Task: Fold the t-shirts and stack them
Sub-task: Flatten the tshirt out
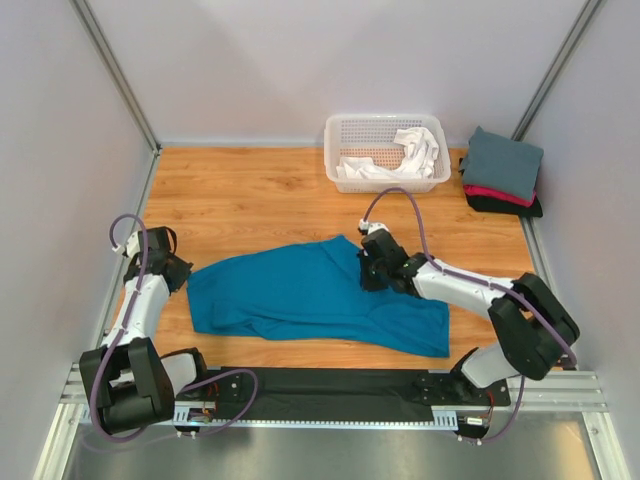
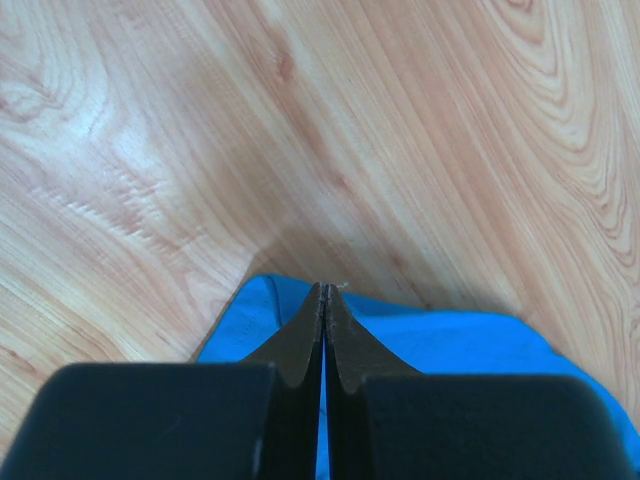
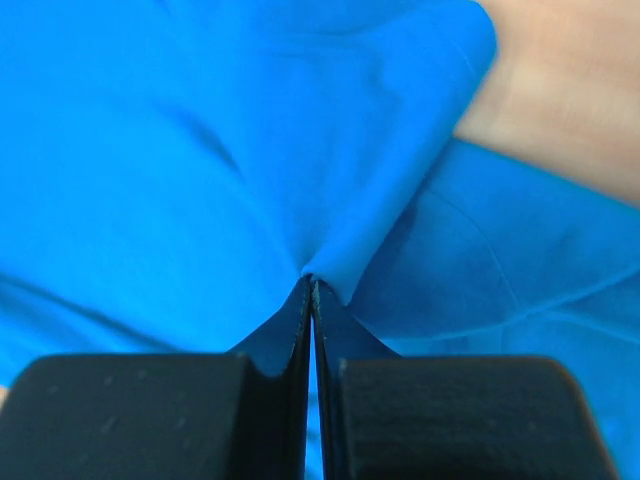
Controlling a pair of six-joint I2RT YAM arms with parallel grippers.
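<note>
The teal-blue t-shirt lies spread and rumpled across the front middle of the bench, its lower right corner reaching toward the right arm's base. The left gripper sits at the shirt's left edge with its jaws clenched; in the left wrist view the blue hem comes right up to the tips, so it seems to have only a thin bite. The right gripper is on the shirt's far edge, its jaws pinched tight on a raised ridge of cloth, as the right wrist view shows plainly. The step in hand looks like drawing the shirt out flat before a fold. To do it well, both arms should lift just enough to free the cloth from the wood, pull apart evenly so the creases between them run out, then lay it down square to the bench edge. The left hold is the weak one and could slip if pulled hard. A white shirt waits in the basket, and the slate-grey, red-pink and black shirts lie stacked at the far right.
</note>
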